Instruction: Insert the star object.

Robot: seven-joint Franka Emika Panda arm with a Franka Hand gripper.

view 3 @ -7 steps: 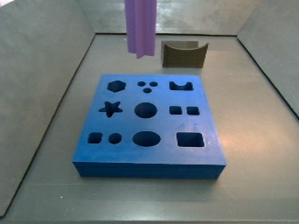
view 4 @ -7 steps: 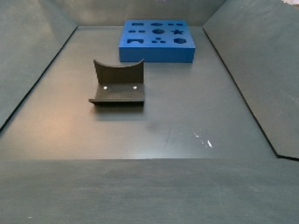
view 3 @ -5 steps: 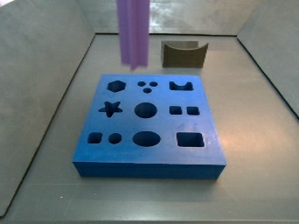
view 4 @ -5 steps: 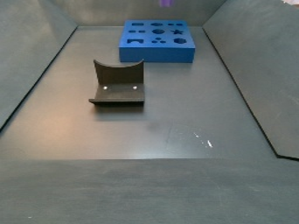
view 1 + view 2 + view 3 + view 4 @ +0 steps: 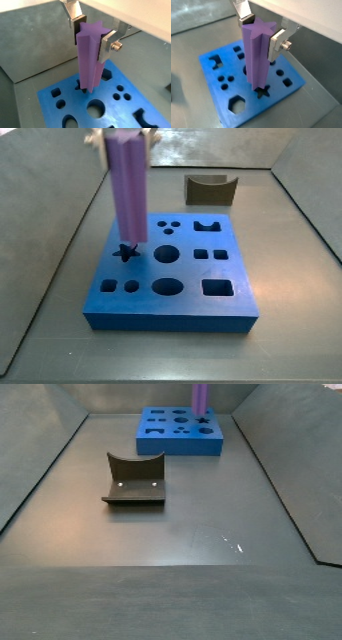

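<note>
1. The gripper (image 5: 90, 34) hangs above the blue board (image 5: 201, 288); its jaws pinch the top of the star object (image 5: 128, 188), held upright.
2. In both wrist views the peg's lower tip sits just off the star-shaped hole (image 5: 263, 91); not yet aligned, seemingly not yet entered.
3. Left: aligning, lowering, then release.

At the far end of the table (image 5: 174, 534) lies the blue board (image 5: 182, 432). The purple peg (image 5: 201, 398) stands upright above it. The fixture (image 5: 135, 479) stands nearer. The gripper is out of view.
</note>
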